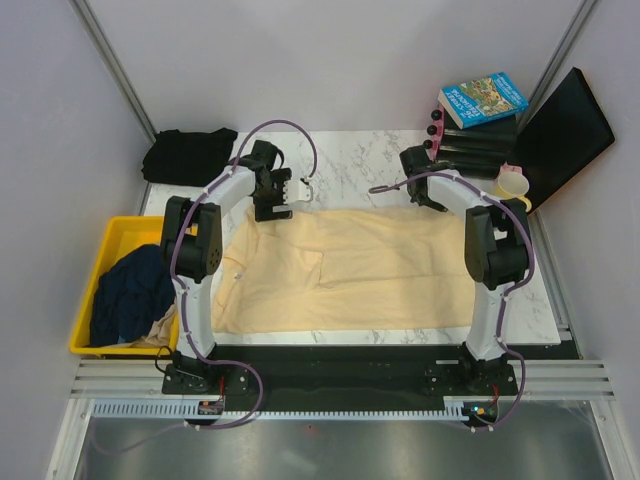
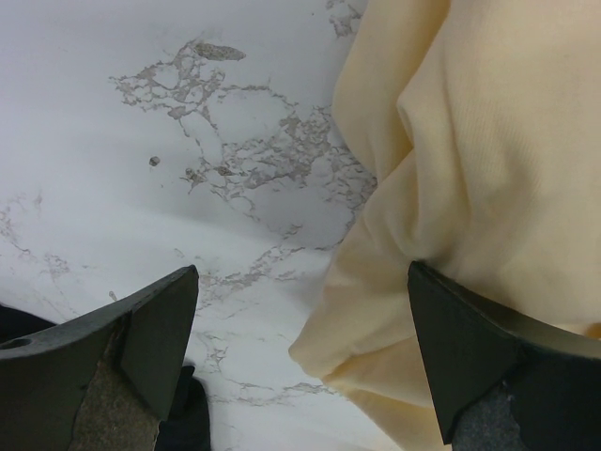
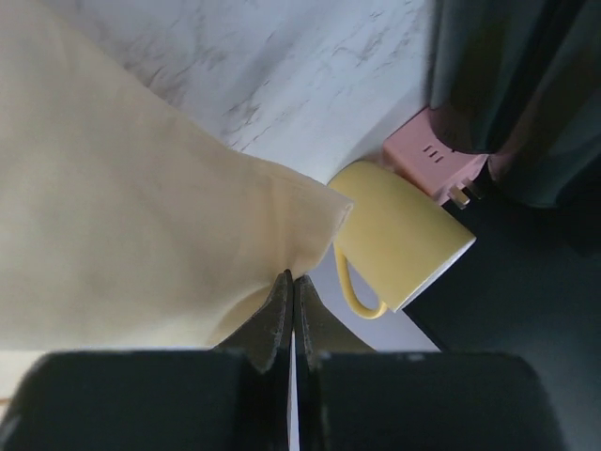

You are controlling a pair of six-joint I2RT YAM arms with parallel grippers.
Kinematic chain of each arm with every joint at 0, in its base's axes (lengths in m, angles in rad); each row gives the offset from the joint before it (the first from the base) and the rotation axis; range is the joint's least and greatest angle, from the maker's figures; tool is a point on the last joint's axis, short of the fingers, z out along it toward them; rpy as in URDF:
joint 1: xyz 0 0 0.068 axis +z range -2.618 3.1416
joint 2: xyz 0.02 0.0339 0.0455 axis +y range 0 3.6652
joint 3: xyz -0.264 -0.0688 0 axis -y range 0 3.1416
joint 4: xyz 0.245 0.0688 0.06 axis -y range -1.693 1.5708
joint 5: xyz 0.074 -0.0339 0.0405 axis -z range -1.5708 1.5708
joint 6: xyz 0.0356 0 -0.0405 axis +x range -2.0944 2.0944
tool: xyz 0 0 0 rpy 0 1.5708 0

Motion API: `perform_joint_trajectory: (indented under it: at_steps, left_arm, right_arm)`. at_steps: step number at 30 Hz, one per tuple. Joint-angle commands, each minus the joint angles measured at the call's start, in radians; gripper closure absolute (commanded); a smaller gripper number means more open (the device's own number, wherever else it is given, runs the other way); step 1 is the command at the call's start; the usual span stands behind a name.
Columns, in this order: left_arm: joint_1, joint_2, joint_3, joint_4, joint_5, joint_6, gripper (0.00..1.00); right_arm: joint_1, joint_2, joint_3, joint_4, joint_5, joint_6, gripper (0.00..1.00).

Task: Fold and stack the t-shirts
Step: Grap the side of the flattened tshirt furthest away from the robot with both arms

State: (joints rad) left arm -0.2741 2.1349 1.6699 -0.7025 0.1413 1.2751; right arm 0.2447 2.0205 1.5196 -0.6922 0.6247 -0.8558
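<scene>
A large pale cream-yellow t-shirt (image 1: 350, 265) lies spread on the marble table (image 1: 350, 160). My left gripper (image 1: 275, 205) hovers over its far left edge. In the left wrist view this gripper (image 2: 302, 271) is open, with a rumpled fold of the cream shirt (image 2: 470, 141) reaching in between the fingers from the right. My right gripper (image 1: 432, 200) is at the shirt's far right corner. There it (image 3: 293, 277) is shut, pinching the corner of the cream cloth (image 3: 122, 207). A black t-shirt (image 1: 190, 155) lies bunched at the far left. A dark navy t-shirt (image 1: 130, 295) sits in the yellow bin (image 1: 110, 245).
A yellow mug (image 3: 399, 240) stands upright just right of my right gripper, next to a pink block (image 3: 437, 155); the mug (image 1: 513, 185) is at the table's right edge. Books (image 1: 483, 100) and a black board (image 1: 563, 135) stand at the back right.
</scene>
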Motion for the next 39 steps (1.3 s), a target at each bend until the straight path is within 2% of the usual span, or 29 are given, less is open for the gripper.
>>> perform_joint_trajectory:
  at_steps: [1, 5, 8, 9, 10, 15, 20, 22, 23, 24, 27, 28, 31, 39]
  left_arm:
    - [0.007, -0.038, 0.002, 0.008, 0.024, -0.017, 0.00]
    - [0.006, -0.038, -0.001, 0.009, 0.021, -0.017, 0.00]
    - [0.007, -0.041, -0.002, 0.009, 0.015, -0.017, 0.00]
    - [0.010, -0.047, -0.007, 0.009, 0.015, -0.019, 0.00]
    - [0.012, -0.049, -0.009, 0.008, 0.015, -0.019, 0.00]
    - [0.016, -0.050, -0.015, 0.011, 0.014, -0.022, 0.00]
    - [0.013, -0.043, -0.006, 0.011, 0.020, -0.033, 0.00]
    - [0.012, -0.044, -0.007, 0.011, 0.020, -0.034, 0.00]
    - [0.012, -0.047, -0.009, 0.011, 0.017, -0.034, 0.00]
    - [0.013, -0.052, -0.015, 0.009, 0.014, -0.033, 0.00]
    - [0.016, -0.070, -0.038, 0.011, 0.006, -0.022, 0.00]
    - [0.016, -0.073, -0.042, 0.011, 0.004, -0.019, 0.01]
    - [0.016, -0.089, -0.052, 0.008, 0.000, -0.014, 0.00]
    - [0.016, -0.110, -0.058, 0.008, -0.011, -0.008, 0.00]
  right_arm:
    - [-0.008, 0.067, 0.042, 0.164, 0.141, 0.035, 1.00]
    - [-0.015, 0.136, 0.073, 0.220, 0.168, 0.034, 0.98]
    - [-0.016, 0.156, 0.094, 0.220, 0.185, 0.020, 0.75]
    - [-0.016, 0.152, 0.099, 0.220, 0.184, 0.020, 0.71]
    - [-0.018, 0.149, 0.108, 0.220, 0.184, 0.018, 0.59]
    - [-0.022, 0.119, 0.149, 0.203, 0.159, 0.041, 0.42]
    - [-0.044, 0.174, 0.230, 0.152, 0.074, 0.121, 0.50]
    - [-0.065, 0.217, 0.334, 0.033, -0.047, 0.162, 0.51]
    - [-0.074, 0.259, 0.368, -0.001, -0.089, 0.199, 0.51]
    - [-0.085, 0.277, 0.434, -0.079, -0.206, 0.210, 0.50]
    - [-0.130, 0.326, 0.510, -0.161, -0.366, 0.228, 0.47]
    - [-0.151, 0.336, 0.546, -0.206, -0.449, 0.227, 0.43]
    - [-0.186, 0.363, 0.586, -0.256, -0.519, 0.218, 0.37]
    - [-0.272, 0.354, 0.557, -0.273, -0.700, 0.262, 0.32]
